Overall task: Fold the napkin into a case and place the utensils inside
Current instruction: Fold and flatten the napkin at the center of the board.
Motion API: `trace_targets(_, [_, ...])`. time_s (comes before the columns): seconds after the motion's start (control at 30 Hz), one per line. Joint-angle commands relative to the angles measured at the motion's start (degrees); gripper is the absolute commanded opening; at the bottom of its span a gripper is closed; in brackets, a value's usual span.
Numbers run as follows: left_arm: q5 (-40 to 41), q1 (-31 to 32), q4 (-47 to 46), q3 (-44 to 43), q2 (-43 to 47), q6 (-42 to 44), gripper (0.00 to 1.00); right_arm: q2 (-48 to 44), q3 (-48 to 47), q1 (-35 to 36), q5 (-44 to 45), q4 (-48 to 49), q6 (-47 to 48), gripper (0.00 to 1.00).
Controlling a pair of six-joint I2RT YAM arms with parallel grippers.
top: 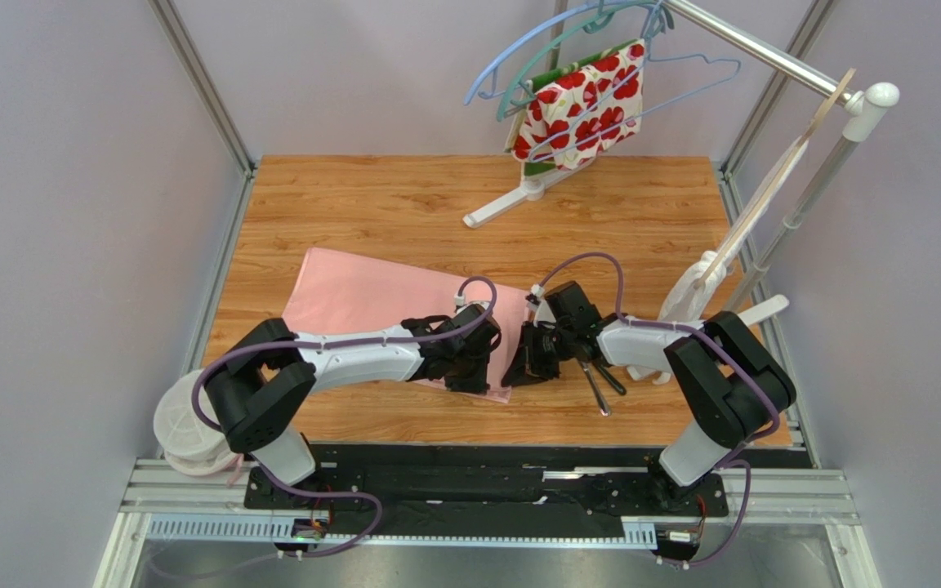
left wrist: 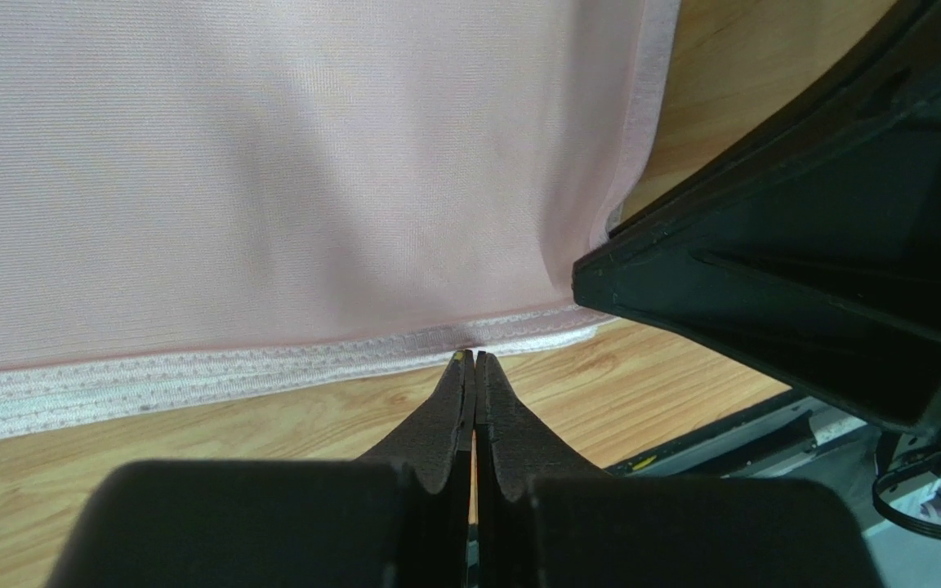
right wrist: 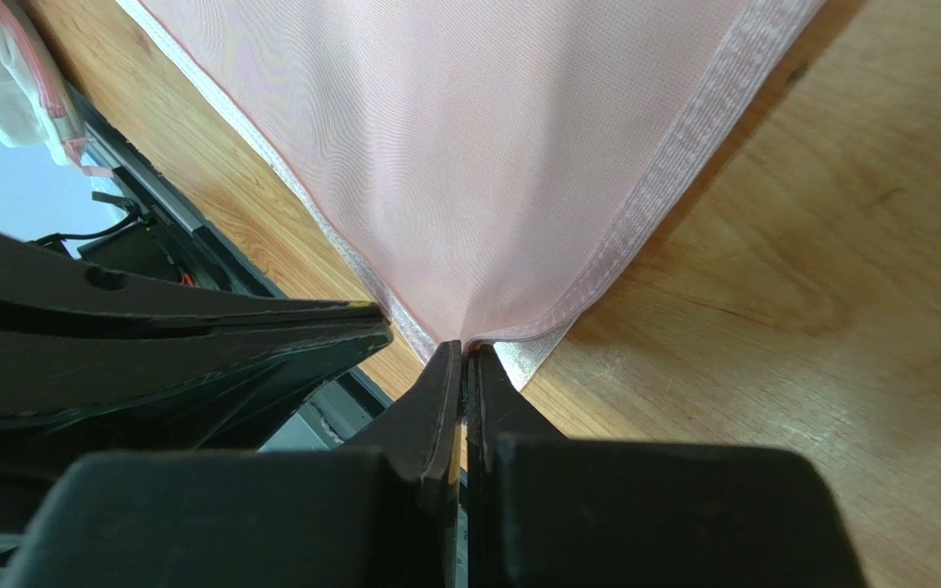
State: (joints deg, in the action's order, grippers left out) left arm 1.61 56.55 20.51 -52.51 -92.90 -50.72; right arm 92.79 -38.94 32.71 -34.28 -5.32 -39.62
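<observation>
Napkin [top: 365, 294] lies spread on the table [top: 377, 208], slanting from far left to near right, with its near-right corner close to the near table edge. It is not folded into a case. Right gripper [right wrist: 463, 349] is clenched on that corner: the cloth puckers toward the closed fingertips, and the two hems meet there. Left gripper [left wrist: 476, 358] is fully closed, its tips pressed against the near hem just beside the same corner. Whether any cloth is caught between them cannot be determined. The two grippers sit close together, each showing as a dark mass in the other's wrist view. Utensils [top: 598, 382] lie on bare wood just right of the right gripper, off the napkin and near the front edge. At the far side, a floral cloth [top: 580, 104] hangs on a hanger from a rack [top: 733, 43].
</observation>
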Motion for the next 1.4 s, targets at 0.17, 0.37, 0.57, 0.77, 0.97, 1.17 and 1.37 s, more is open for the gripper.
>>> trace_targets(0.17, [0.6,0.4,-1.0,-2.5,-3.2,0.4,0.00,-1.1,-0.4,0.2,0.0,1.7,-1.0,0.00])
trace_targets(0.37, [0.8,0.6,-0.3,-2.2,-3.6,0.5,0.00,-2.6,-0.9,0.2,-0.1,0.8,-2.0,0.00])
trace_targets(0.57, [1.2,0.8,-0.9,-1.6,-4.8,0.6,0.00,-6.7,0.0,0.9,1.8,-0.7,-6.9,0.00])
trace_targets(0.77, [1.2,1.0,-2.3,-0.8,-4.5,0.4,0.00,-7.5,5.7,1.8,3.8,2.5,-12.5,0.00])
trace_targets(0.97, [1.5,1.2,-2.2,-0.5,-4.0,0.3,0.00,-4.8,6.4,2.3,3.2,4.9,-13.0,0.00])
trace_targets(1.17, [1.6,1.2,-2.1,-0.6,-4.1,0.4,0.00,-3.1,7.0,2.4,3.4,7.0,-13.4,0.00])
trace_targets(1.37, [2.1,1.2,-0.6,-0.7,-2.5,1.3,0.00,1.9,7.6,2.4,3.8,10.4,-13.1,0.00])
